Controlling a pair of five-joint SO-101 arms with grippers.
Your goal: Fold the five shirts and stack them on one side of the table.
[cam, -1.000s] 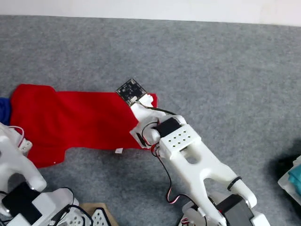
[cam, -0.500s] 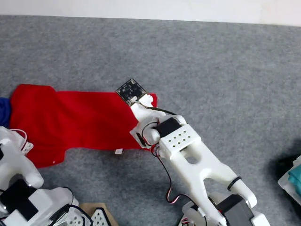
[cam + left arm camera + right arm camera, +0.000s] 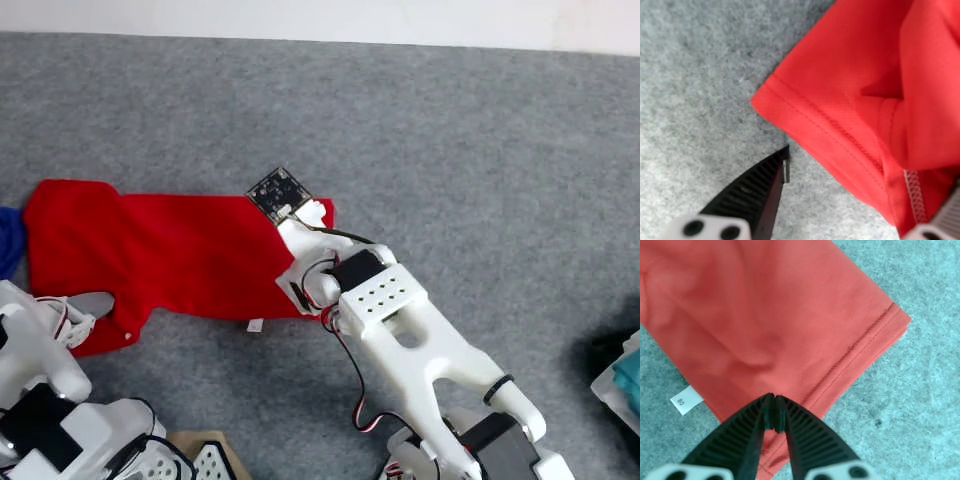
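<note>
A red shirt (image 3: 190, 255) lies spread across the left half of the grey table. My right gripper (image 3: 773, 407) is at the shirt's right end, shut with its fingertips hovering above the cloth just inside the stitched hem (image 3: 860, 342); in the high view the right arm (image 3: 375, 295) covers that spot. My left gripper (image 3: 865, 180) is at the shirt's near-left sleeve (image 3: 105, 330), open, with the sleeve's hemmed corner (image 3: 805, 120) lying between its fingers. One black finger (image 3: 757, 192) rests on bare table beside the sleeve.
A blue cloth (image 3: 8, 245) peeks in at the left edge and a teal item (image 3: 627, 378) sits at the right edge. A white label (image 3: 253, 322) sticks out of the shirt's near edge. A brown board (image 3: 200, 445) lies between the arm bases.
My left gripper has moved right onto the near-left sleeve, and the sleeve's edge has bunched slightly. The right arm has stayed still.
</note>
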